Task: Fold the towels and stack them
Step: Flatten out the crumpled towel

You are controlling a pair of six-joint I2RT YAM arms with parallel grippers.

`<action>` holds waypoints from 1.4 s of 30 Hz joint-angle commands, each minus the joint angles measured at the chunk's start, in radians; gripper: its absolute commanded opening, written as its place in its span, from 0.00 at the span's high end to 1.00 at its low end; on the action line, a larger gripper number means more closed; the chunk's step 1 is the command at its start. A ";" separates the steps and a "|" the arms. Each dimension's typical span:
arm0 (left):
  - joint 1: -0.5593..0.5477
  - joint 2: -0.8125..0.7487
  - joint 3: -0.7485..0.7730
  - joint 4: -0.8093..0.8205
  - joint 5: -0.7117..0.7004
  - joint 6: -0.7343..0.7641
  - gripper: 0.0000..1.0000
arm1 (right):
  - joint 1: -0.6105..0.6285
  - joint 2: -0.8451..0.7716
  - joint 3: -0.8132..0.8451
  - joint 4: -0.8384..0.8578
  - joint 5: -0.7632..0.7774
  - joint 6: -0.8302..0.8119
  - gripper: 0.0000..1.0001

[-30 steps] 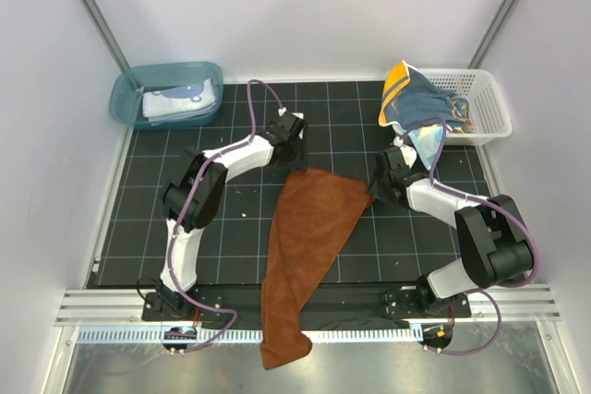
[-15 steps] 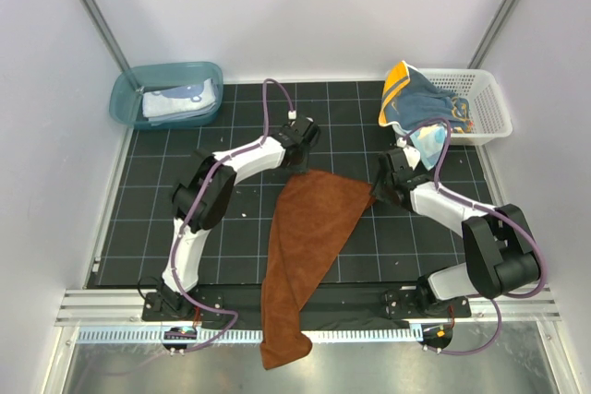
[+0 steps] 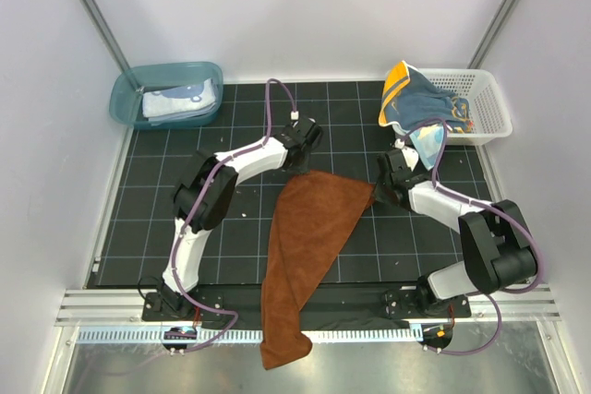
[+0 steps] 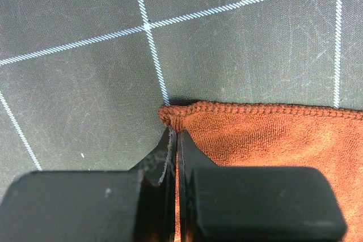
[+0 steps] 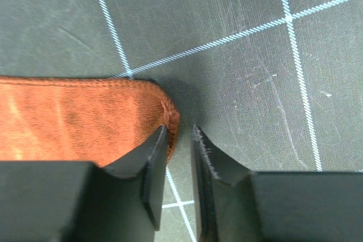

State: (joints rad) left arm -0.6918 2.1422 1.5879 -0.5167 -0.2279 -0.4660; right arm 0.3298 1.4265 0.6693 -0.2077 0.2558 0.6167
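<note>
Rust-brown terry towel [image 3: 309, 228] lies on the black gridded mat [image 3: 231, 219], trailing away behind both pairs of fingers. The left gripper [image 4: 173, 135] is clenched tight on one far corner, with the hem bunched right at its fingertips. The right gripper [image 5: 180, 134] stands parted by a narrow gap at the other far corner. There the cloth's rounded edge sits against one finger [image 5: 150, 157], and the other finger is over bare mat.

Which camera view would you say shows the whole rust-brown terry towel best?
Top external: the rust-brown terry towel shows whole, both ends included. Each wrist view shows only one stitched corner.
</note>
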 commanded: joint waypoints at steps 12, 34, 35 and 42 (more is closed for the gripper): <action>0.002 -0.037 -0.035 -0.056 -0.088 0.044 1.00 | -0.003 0.009 0.107 -0.004 0.011 -0.074 0.96; -0.002 -0.570 0.133 -0.252 -0.220 0.113 1.00 | -0.003 -0.328 0.568 -0.281 -0.113 -0.305 0.99; -0.005 -0.587 0.158 -0.261 -0.209 0.122 1.00 | -0.003 -0.345 0.587 -0.294 -0.119 -0.325 0.99; -0.038 -0.692 0.311 -0.359 -0.168 0.196 1.00 | -0.003 -0.399 0.733 -0.335 -0.178 -0.397 0.99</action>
State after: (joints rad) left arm -0.7185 1.4914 1.8179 -0.8028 -0.4137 -0.3283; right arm 0.3298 1.0641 1.3209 -0.5220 0.1078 0.2859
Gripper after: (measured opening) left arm 0.012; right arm 0.067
